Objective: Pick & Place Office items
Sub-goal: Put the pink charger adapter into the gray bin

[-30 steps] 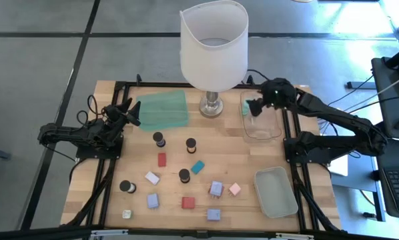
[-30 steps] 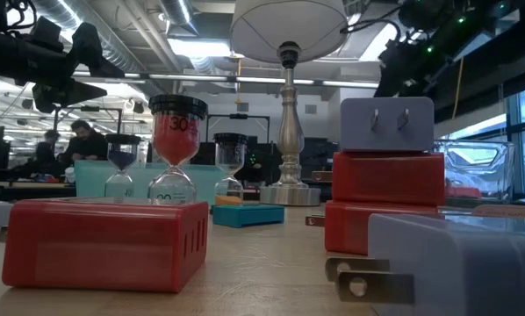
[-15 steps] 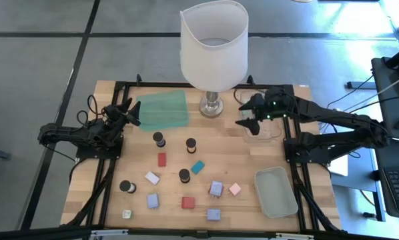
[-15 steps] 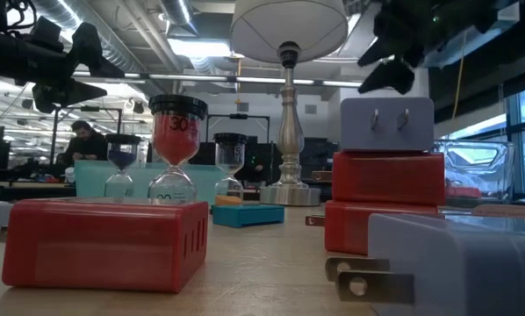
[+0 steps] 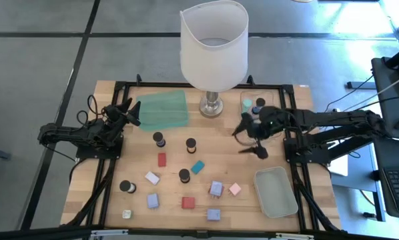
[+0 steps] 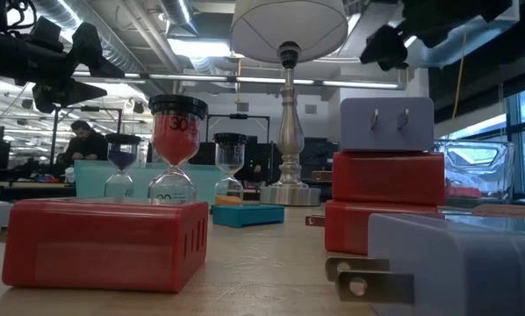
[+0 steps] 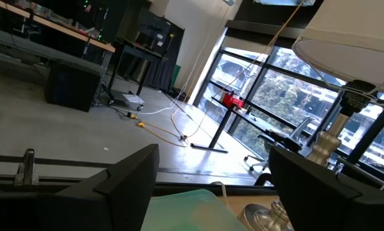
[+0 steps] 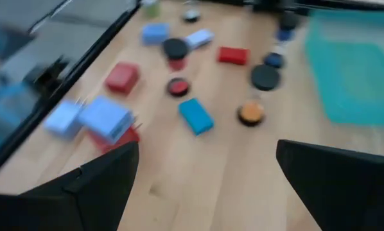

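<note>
now the right tool (image 5: 251, 138), jaws wide and empty, hangs beside the clear tray (image 5: 274, 132); the teal block (image 5: 197, 167) lies nearest, toward the desk's middle.

A wooden table (image 5: 219, 133) is carrying a white-shaded lamp (image 5: 213, 105), a green bin (image 5: 163, 110), a clear tray (image 5: 261, 120) beside the lamp and another (image 5: 275, 192) near the front right corner. Small hourglasses (image 5: 159, 139) and adapter blocks in red (image 5: 162, 159), blue (image 5: 197, 167), lavender (image 5: 153, 200) and pink (image 5: 235, 189) are lying scattered across the boards.
</note>
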{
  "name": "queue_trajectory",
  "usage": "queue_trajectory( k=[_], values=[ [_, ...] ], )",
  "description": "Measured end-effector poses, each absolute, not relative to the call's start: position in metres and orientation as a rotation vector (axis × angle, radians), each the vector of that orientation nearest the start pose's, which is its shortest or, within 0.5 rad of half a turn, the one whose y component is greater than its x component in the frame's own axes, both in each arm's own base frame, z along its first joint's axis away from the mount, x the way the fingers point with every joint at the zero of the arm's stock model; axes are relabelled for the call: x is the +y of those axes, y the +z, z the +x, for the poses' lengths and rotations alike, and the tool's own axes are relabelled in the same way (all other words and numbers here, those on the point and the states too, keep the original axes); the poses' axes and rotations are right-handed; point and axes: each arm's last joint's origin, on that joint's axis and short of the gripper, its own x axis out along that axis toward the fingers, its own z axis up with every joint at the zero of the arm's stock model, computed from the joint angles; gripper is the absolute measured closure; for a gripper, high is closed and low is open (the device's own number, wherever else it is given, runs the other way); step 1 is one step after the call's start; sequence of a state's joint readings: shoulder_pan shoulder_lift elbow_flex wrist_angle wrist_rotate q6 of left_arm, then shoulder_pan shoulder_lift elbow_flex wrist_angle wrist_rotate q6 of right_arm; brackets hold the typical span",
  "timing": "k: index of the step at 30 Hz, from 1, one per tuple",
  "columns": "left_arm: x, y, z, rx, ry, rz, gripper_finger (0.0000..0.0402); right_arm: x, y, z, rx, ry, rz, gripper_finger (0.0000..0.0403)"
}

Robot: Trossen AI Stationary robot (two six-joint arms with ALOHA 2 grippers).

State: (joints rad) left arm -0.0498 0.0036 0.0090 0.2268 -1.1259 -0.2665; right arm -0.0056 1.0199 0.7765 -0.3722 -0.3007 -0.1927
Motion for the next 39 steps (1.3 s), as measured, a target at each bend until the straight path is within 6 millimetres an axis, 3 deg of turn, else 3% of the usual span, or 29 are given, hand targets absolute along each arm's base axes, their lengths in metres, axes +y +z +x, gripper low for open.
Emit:
queue_trajectory(
  k=[5,13,19,26,39],
  values=[
    [0.022,0.184,0.08,-0.345,1.041,-0.375,0.0111,0.029,0.263,0.217,0.599,0.497,-0.251,0.0032],
    [0.022,0.184,0.08,-0.346,1.041,-0.375,0.0111,0.077,0.239,0.227,0.694,0.685,-0.23,0.0032],
    [0.022,0.184,0.08,-0.345,1.042,-0.375,0.0111,0.107,0.206,0.242,0.782,0.661,-0.325,0.0032],
    [0.022,0.184,0.08,-0.346,1.042,-0.375,0.0111,0.12,0.173,0.25,0.947,0.559,-0.232,0.0032],
    [0.022,0.184,0.08,-0.346,1.043,-0.375,0.0111,0.137,0.158,0.251,0.972,0.519,-0.218,0.0032]
  ],
)
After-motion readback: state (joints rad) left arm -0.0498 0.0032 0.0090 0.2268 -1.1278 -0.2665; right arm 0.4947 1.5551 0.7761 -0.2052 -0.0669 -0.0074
